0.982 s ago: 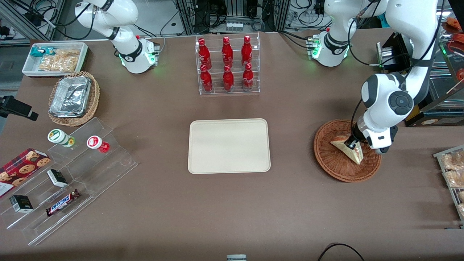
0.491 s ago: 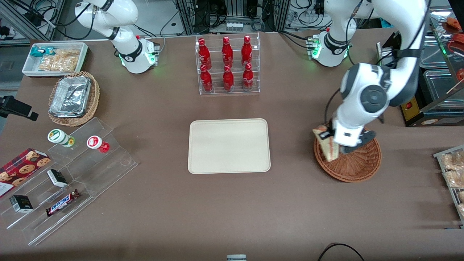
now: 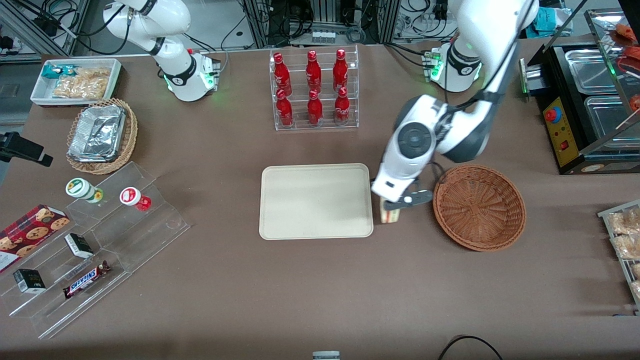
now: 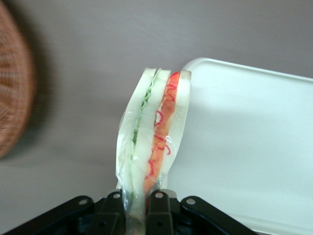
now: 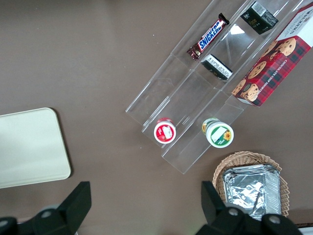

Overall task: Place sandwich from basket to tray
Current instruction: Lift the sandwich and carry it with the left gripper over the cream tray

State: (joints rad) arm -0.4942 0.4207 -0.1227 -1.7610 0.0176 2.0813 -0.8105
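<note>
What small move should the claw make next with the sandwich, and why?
Probably carry it a little further over the tray before lowering. The claw, shut on the sandwich, hangs between the basket and the tray, just beside the tray's rim, so releasing now would likely miss it.

Even overhead light fell on the matte brown bench (image 3: 300, 290), shadows soft; the reddish-brown woven wicker basket (image 4: 12, 98) blurred; glare washed the cream rectangular tray (image 4: 254, 147).
</note>
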